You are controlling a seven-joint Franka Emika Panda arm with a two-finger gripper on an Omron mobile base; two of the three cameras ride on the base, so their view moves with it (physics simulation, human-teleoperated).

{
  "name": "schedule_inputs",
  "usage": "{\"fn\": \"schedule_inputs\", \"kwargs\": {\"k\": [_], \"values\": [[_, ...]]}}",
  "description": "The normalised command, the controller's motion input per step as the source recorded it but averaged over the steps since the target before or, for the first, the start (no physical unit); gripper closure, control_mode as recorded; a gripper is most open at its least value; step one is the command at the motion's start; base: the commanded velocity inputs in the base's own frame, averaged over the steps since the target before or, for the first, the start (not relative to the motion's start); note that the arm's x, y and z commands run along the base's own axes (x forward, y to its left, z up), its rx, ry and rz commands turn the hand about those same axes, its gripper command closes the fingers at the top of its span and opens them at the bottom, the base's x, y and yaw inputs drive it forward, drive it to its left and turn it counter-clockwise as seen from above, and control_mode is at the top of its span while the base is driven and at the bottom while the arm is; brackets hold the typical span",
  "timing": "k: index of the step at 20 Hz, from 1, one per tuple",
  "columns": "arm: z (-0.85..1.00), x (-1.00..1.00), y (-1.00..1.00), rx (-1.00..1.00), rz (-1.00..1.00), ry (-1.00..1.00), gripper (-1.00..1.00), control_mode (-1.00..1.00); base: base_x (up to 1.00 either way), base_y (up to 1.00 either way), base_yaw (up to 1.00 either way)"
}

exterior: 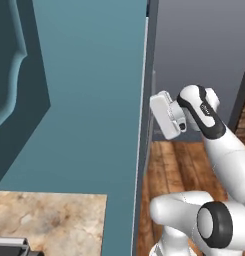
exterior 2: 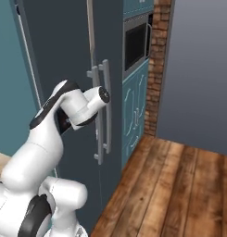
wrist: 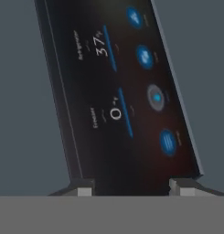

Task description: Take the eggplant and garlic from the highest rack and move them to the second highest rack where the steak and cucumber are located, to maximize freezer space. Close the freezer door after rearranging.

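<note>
Along the right half of the left base view, the gripper [exterior: 161, 114] sits right at the front edge of the tall teal fridge side wall [exterior: 89, 100], just above mid-height; a stone counter [exterior: 49, 215] lies at lower left. From this angle the spacing of the fingers cannot be read. At centre frame in the right base view, the hand is close in front of the dark freezer door [exterior 2: 64, 55], level with the upper part of the paired vertical handles [exterior 2: 102, 111], which run down the seam between the two doors; a wall oven [exterior 2: 135, 41] stands at upper right. Both doors appear fully shut, so the eggplant and garlic are judged to be behind the door on the top rack. Across the middle of the hand view, a lit control panel [wrist: 127, 91] reading 37 and 0 lies straight ahead, and the fingertips [wrist: 86, 188] stand wide apart at the bottom edge, holding nothing. The step in hand is judged to be opening the freezer door. Procedure: shift the hand off the panel toward the correct handle, centre the bar between the spread fingers, square the wrist to the bar, then clamp and pull along the door's arc. Avoid contact with the panel.
</note>
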Motion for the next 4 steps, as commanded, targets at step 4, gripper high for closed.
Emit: {"fn": "schedule_inputs", "kwargs": {"k": [4], "values": [[-0.02,0.01,0.24,0.00,0.00,0.10,-1.00,-1.00,0.00,0.00,0.00]]}}
